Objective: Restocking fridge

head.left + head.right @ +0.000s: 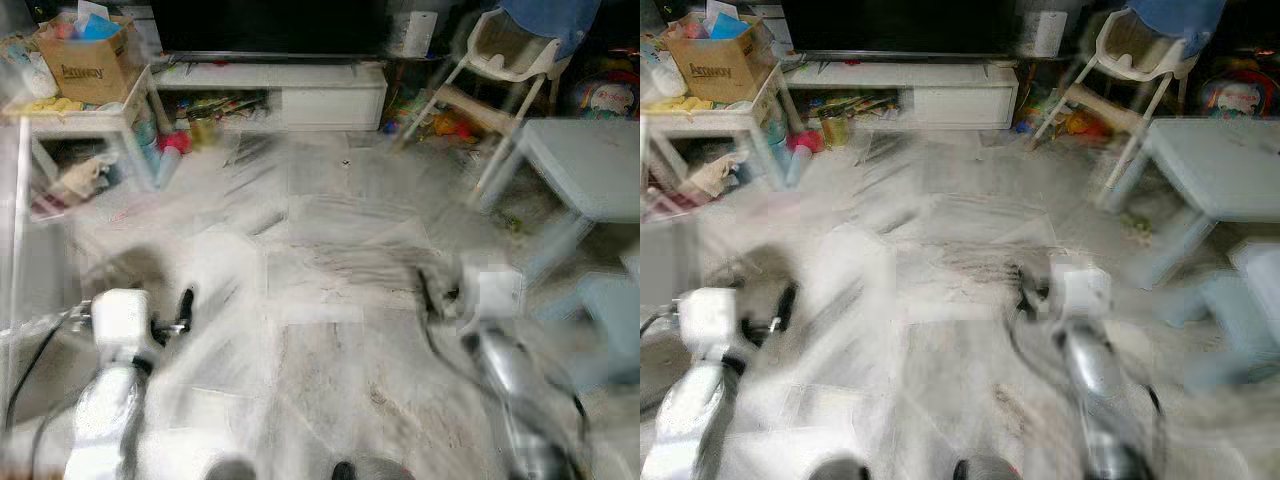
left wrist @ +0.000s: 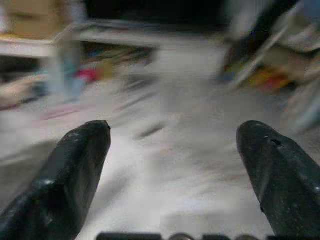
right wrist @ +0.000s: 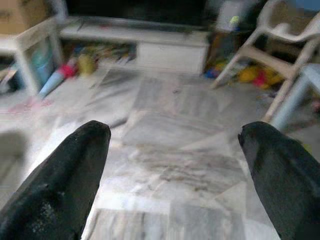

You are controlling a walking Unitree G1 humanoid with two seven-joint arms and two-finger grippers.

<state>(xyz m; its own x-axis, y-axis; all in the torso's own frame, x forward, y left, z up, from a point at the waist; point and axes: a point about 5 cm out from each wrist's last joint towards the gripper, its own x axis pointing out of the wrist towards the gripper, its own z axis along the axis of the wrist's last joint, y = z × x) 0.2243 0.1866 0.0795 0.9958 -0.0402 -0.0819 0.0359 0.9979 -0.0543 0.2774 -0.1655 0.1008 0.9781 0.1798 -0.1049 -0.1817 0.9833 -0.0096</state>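
I see a living room with a marble floor (image 1: 320,260), all blurred by motion. My left gripper (image 1: 185,305) is held low on the left above the floor; in the left wrist view its fingers (image 2: 75,170) stand wide apart with nothing between them. My right gripper (image 1: 432,292) is on the right at about the same height, smeared by blur. In the right wrist view its fingers (image 3: 65,175) are spread wide over bare floor. No fridge or groceries appear.
A white TV bench (image 1: 280,95) with a dark screen stands at the back. A small white table with a cardboard box (image 1: 85,60) is at the back left. A white high chair (image 1: 500,60) and a pale blue table (image 1: 590,165) stand on the right. Toys lie near the bench.
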